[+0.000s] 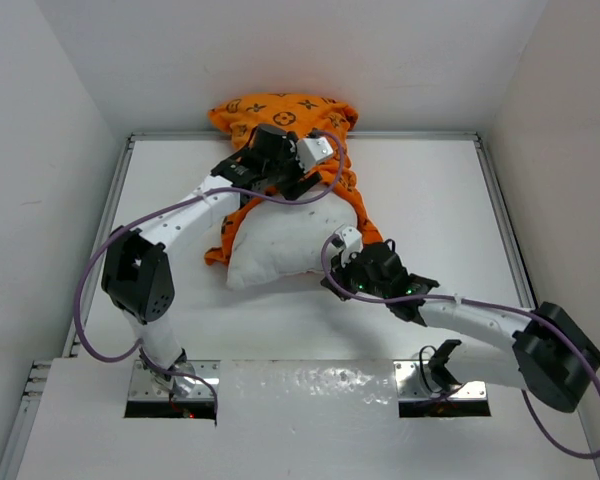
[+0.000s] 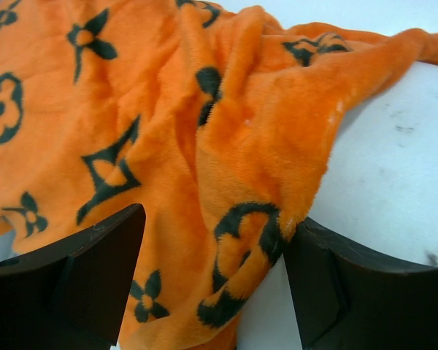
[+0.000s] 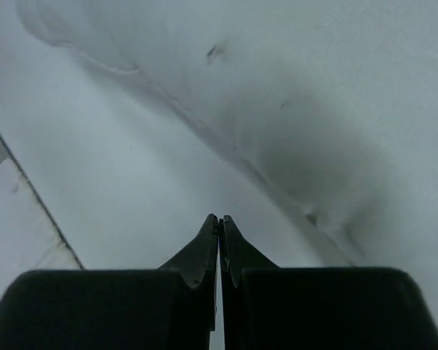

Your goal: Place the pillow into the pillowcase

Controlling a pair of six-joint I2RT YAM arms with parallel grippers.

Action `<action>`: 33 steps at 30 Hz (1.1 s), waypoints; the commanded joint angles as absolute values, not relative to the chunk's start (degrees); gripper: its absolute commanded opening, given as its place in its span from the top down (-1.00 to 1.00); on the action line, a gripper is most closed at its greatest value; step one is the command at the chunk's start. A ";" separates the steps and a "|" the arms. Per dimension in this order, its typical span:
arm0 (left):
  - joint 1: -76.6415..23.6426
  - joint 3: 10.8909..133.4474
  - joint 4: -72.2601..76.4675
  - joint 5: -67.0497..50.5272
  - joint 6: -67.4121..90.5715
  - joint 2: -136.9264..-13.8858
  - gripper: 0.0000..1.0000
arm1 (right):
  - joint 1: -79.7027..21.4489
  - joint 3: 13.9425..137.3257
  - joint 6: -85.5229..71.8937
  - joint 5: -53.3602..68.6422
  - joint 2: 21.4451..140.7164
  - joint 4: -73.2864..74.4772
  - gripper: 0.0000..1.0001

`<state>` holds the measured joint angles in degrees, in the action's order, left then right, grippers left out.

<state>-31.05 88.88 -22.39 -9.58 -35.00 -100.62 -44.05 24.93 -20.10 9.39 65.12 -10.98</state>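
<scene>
**Top external view:** the pillow (image 1: 280,240) lies mid-bench (image 1: 430,190). Its far end is inside the orange pillowcase (image 1: 280,108), which is bunched against the back wall, and its near half is bare. The left jaws sit over the case's mouth where orange meets white, and the right jaws sit at the pillow's near right corner. We judge the task to be roughly midway, in the step of drawing the case down over the pillow. **Left wrist view:** the left jaws stand wide apart, clamped on nothing, with a hanging fold of the pillowcase (image 2: 131,109) hem between them. The pillow (image 2: 394,168) bulges bare to the right. The next move, as we read it, calls for these jaws to close on that hem fold and draw it toward the near end, without letting the fleece slip off the pillow's shoulder. **Right wrist view:** the right jaws are pressed together with nothing visible between their tips. They point at the underside of the pillow (image 3: 314,109) just above the bench (image 3: 117,189), and they are moving empty rather than gripping. **Markings:** the case carries dark flower, star and ring motifs. We can read no words or brand name, and the pillow shows only small dark specks.
</scene>
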 commanded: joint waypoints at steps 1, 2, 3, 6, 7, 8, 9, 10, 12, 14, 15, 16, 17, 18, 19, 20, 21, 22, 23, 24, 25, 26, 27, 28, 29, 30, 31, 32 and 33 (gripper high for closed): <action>-31.03 88.16 -16.54 -5.46 -34.71 -99.66 -0.44 | -44.30 24.78 -20.74 3.80 68.19 -27.93 1.00; -31.11 87.72 -16.00 -5.28 -35.85 -100.19 -0.41 | -44.30 24.70 -21.18 1.00 69.07 -30.82 1.00; -31.29 87.45 -14.52 -4.32 -36.29 -101.15 -0.38 | -44.21 24.61 -21.79 0.18 70.91 -31.89 1.00; -31.46 84.12 -9.78 -1.78 -38.58 -101.16 -0.05 | -44.21 23.56 -22.93 -2.72 74.44 -35.85 1.00; -31.38 83.50 -8.97 -0.97 -38.32 -101.08 0.39 | -44.30 22.95 -23.46 -3.51 75.05 -39.43 1.00; -31.46 83.67 -8.27 -0.36 -37.80 -100.90 0.72 | -44.21 22.42 -24.25 -4.99 75.67 -41.72 0.99; -31.38 84.11 -7.91 -0.18 -36.92 -100.64 1.00 | -44.30 21.63 -24.52 -5.97 77.24 -43.75 0.97; -31.38 86.72 -8.87 -0.35 -35.78 -100.37 1.00 | -44.21 21.62 -24.61 -6.85 78.30 -47.25 0.98; -30.77 91.64 -18.73 -10.12 -36.12 -99.93 1.00 | -44.12 24.41 -23.21 -8.34 82.94 -49.12 1.00; -30.15 100.08 -28.77 -21.21 -40.15 -99.06 1.00 | -43.42 27.76 -22.41 -9.66 86.64 -50.79 1.00; -30.06 102.63 -39.88 -30.84 -42.60 -98.88 1.00 | -42.81 30.91 -22.93 -10.71 88.40 -52.54 1.00; -30.06 105.96 -45.21 -34.33 -47.33 -98.35 1.00 | -40.54 32.24 -25.55 -10.98 91.38 -58.74 1.00; -30.06 106.60 -50.40 -37.24 -48.94 -98.09 1.00 | -38.86 33.47 -27.93 -11.68 92.97 -62.71 1.00; -30.15 106.52 -58.71 -40.66 -50.26 -97.74 1.00 | -35.72 36.71 -30.65 -12.82 94.55 -66.41 1.00; -30.32 104.96 -62.28 -41.56 -53.49 -97.39 1.00 | -34.47 38.91 -34.94 -14.22 98.14 -72.10 1.00; -30.50 103.20 -64.49 -41.92 -53.87 -97.12 1.00 | -33.76 41.11 -35.42 -15.63 100.00 -73.98 1.00; -31.02 101.10 -65.38 -41.14 -53.35 -96.86 1.00 | -33.66 46.01 -34.29 -17.21 101.85 -75.74 1.00; -31.03 97.94 -65.30 -40.78 -52.57 -96.94 1.00 | -33.66 48.49 -33.49 -20.10 103.87 -75.76 1.00; -31.03 96.52 -63.04 -39.82 -51.51 -96.94 1.00 | -33.58 52.26 -35.57 -21.95 107.72 -75.76 1.00; -30.94 93.98 -61.45 -39.29 -49.76 -96.86 1.00 | -33.57 53.60 -36.73 -25.45 109.58 -76.63 1.00; -30.94 92.74 -59.70 -38.85 -48.96 -96.68 1.00 | -33.57 54.74 -38.57 -26.10 112.82 -77.51 1.00; -31.02 91.51 -54.54 -36.93 -47.82 -96.59 1.00 | -33.57 56.84 -39.28 -26.36 114.07 -78.48 1.00; -31.03 88.71 -51.19 -35.00 -44.77 -96.33 1.00 | -33.66 57.91 -40.24 -26.11 115.21 -78.57 1.00; -31.03 87.46 -48.11 -32.89 -43.00 -96.33 1.00 | -33.66 59.83 -41.38 -24.62 116.79 -77.79 1.00; -31.11 86.67 -42.42 -27.30 -41.67 -96.42 0.99 | -34.01 60.46 -41.83 -23.83 117.33 -75.61 1.00; -31.03 85.79 -39.75 -24.11 -38.35 -96.59 0.73 | -34.19 60.64 -42.36 -23.30 117.68 -74.89 1.00; -31.11 85.78 -37.90 -21.47 -37.36 -96.85 0.45 | -34.28 60.47 -43.15 -22.25 117.95 -74.80 1.00; -31.20 86.04 -35.71 -16.66 -36.74 -97.12 0.21 | -34.28 59.51 -43.50 -21.89 118.38 -75.14 1.00; -31.20 87.09 -35.51 -15.13 -37.43 -97.47 -0.23 | -34.19 59.07 -43.85 -21.71 118.56 -75.67 1.00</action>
